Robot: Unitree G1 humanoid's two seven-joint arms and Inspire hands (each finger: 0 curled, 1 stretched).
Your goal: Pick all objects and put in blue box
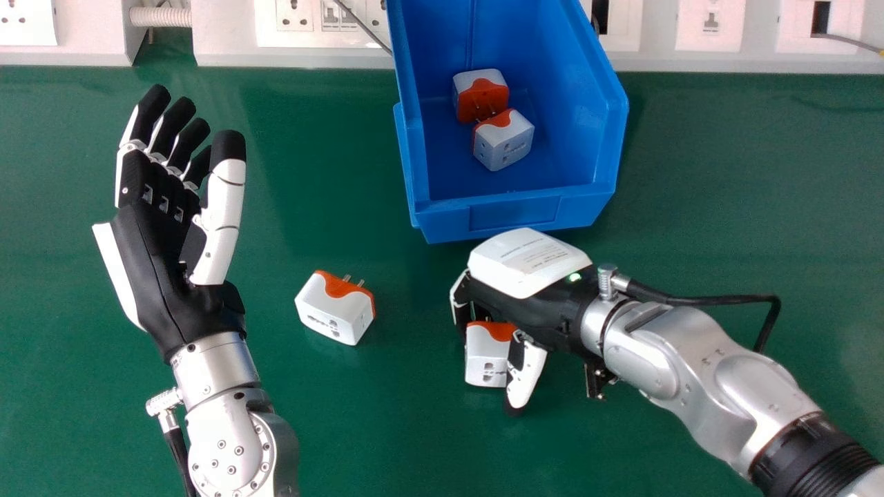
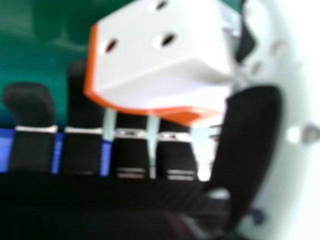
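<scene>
Grasp step: adapter pickup

Your right hand (image 1: 528, 310) curls round a white-orange adapter (image 1: 483, 355) on the tabletop (image 1: 387, 435); grip firmness unclear. Left hand (image 1: 162, 276) spread, idle, head view's left. Loose adapter (image 1: 335, 310) between them. Two boxed adapters (image 1: 504, 141). Next: secure, lift above blue box (image 1: 442, 221) wall.

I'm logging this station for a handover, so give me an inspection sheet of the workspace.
Surface: green tabletop.
Job's things: blue box holds one adapter and another; third adapter lies between the hands; fourth adapter at the right hand.
Clutter: nothing seen.
Hands: left hand open; right closed on fourth adapter, thumb against it.
Cables: black cable at right wrist, black lead at left.
Surroundings: wall sockets beyond the tabletop.
</scene>
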